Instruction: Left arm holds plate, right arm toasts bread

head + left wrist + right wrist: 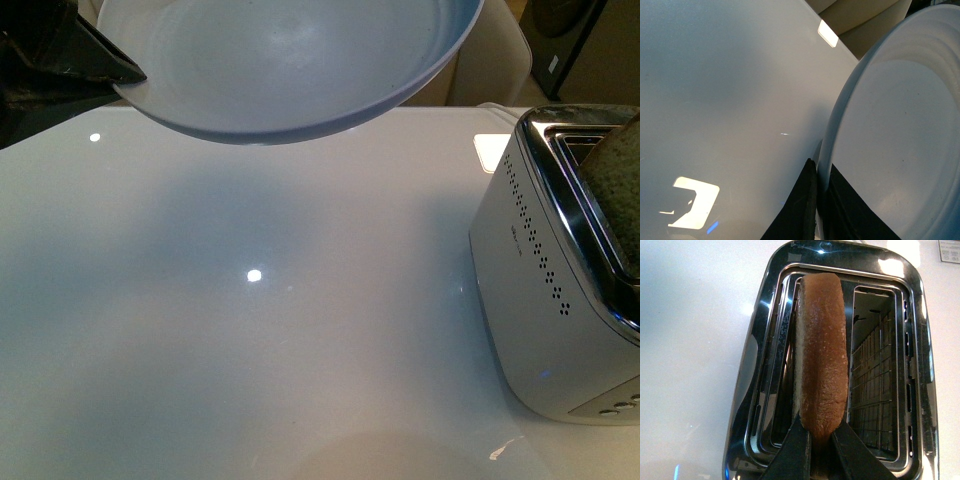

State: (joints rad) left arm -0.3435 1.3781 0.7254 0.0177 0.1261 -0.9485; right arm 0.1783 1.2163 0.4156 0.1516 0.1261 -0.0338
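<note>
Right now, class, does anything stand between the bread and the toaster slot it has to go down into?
Nothing visible does. The right gripper pinches the bread, which stands edge-up in one slot of the toaster. That slot looks clear around it, and the other slot is empty.

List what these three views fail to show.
- Plate: front view's top edge cuts off part of it.
- Left gripper: left wrist view shows only fingertips on the rim; the rest is off frame.
- Bread: right wrist view, lower part hidden inside the toaster slot.
- Toaster's right side: cut off by front view's edge.
</note>
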